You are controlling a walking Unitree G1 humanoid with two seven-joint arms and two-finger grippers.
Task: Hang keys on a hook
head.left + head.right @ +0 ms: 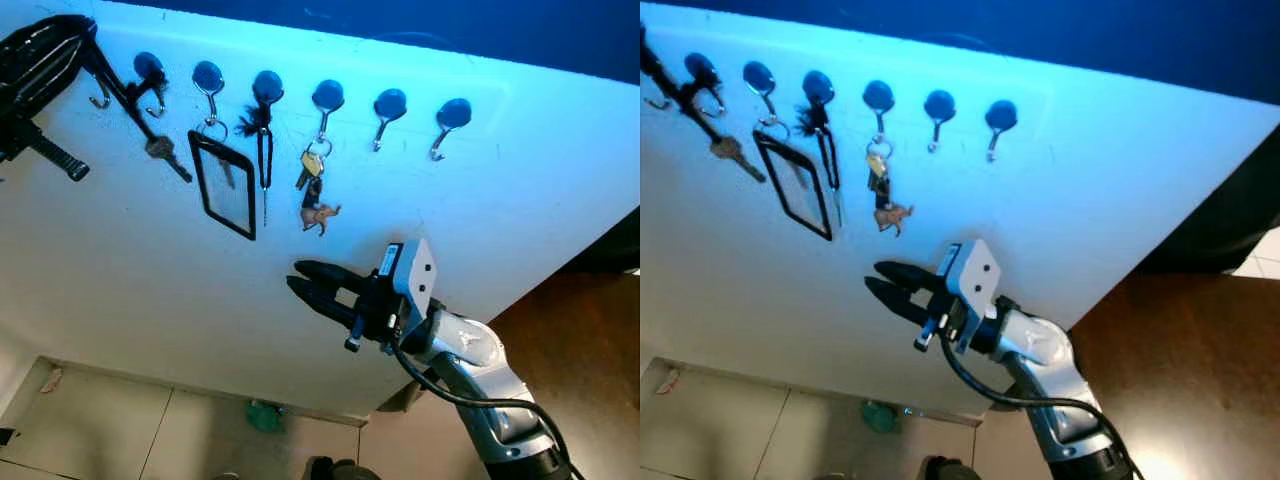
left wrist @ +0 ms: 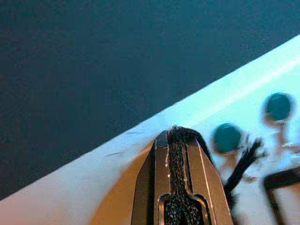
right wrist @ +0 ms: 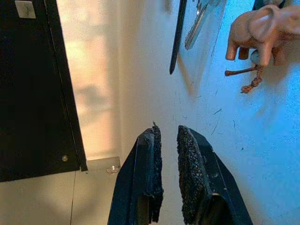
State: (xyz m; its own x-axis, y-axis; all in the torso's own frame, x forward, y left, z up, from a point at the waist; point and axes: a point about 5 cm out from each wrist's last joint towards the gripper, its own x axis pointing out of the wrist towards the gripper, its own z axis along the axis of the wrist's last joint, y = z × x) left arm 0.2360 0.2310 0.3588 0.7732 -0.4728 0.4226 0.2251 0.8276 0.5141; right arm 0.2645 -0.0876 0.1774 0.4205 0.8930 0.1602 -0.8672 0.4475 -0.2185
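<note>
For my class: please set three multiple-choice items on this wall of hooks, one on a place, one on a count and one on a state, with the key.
1. Where is the right pincer?
A. just below the hung keys
B. above the row of hooks
C. down at the floor

2. How many hooks to the right of the keys' hook are bare?
A. none
B. two
C. five

3. What does the right pincer hold?
A. a key ring
B. a cloth
C. nothing

Key: A, it sits lower on the wall, under the keys. B, the last two hooks carry nothing. C, its fingers stand slightly apart with only wall showing between them.
</note>
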